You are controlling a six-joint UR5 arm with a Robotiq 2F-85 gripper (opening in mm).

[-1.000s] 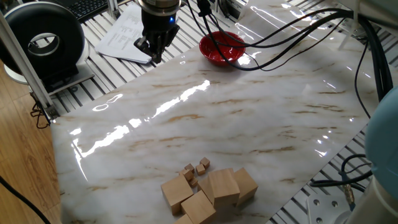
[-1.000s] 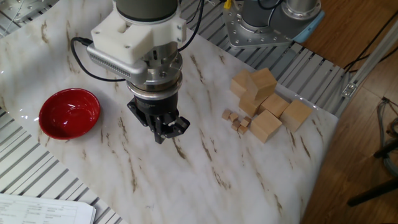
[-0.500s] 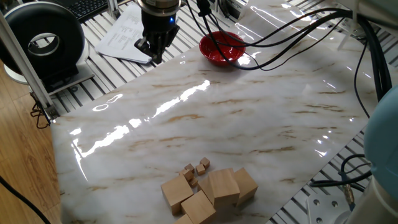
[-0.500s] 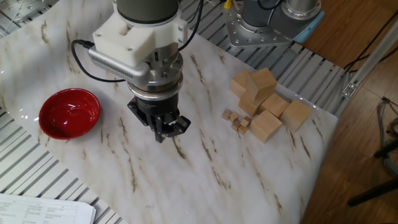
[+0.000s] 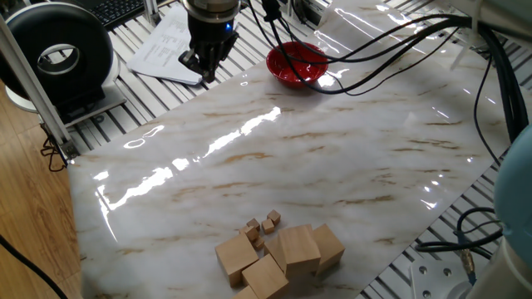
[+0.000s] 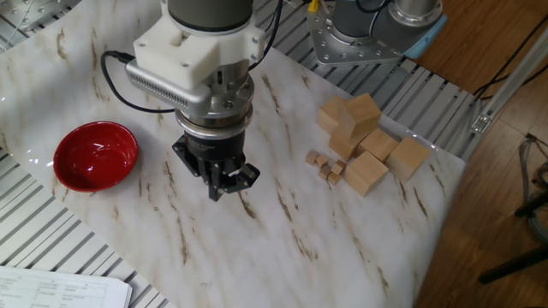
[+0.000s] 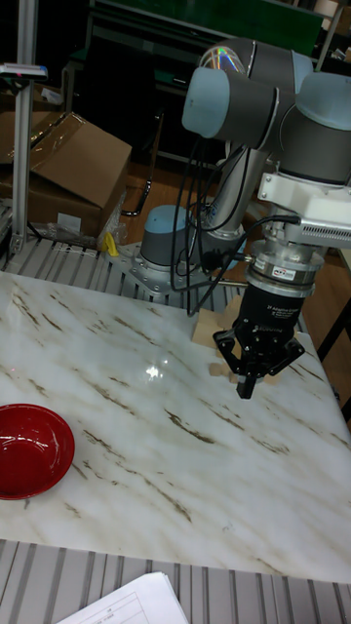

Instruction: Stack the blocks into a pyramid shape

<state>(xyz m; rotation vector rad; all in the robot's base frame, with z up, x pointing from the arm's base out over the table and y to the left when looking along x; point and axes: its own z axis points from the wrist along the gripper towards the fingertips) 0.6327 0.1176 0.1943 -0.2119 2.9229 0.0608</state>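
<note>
Several large tan wooden blocks (image 5: pixel 278 253) lie bunched in a loose cluster near one table edge, shown in the other fixed view as blocks (image 6: pixel 364 141) beside the arm's base. No stepped pyramid shape stands among them. My gripper (image 5: pixel 206 73) hangs far from them, over the middle of the table; it appears as the gripper (image 6: pixel 224 182) and the gripper (image 7: pixel 246 383) well above the marble, fingers pressed together with nothing held. In the tall view the gripper hides most of the blocks; several tan blocks peek out behind it.
A few tiny wooden cubes (image 5: pixel 262 226) (image 6: pixel 328 166) lie beside the cluster. A red bowl (image 5: pixel 297 64) (image 6: pixel 95 155) (image 7: pixel 29 448) sits at the far side. Papers (image 5: pixel 170 46) and a black round device (image 5: pixel 58 50) lie off the marble top. Cables trail past the bowl.
The gripper has shifted slightly over the marble and stays shut. The blocks and the bowl have not moved.
</note>
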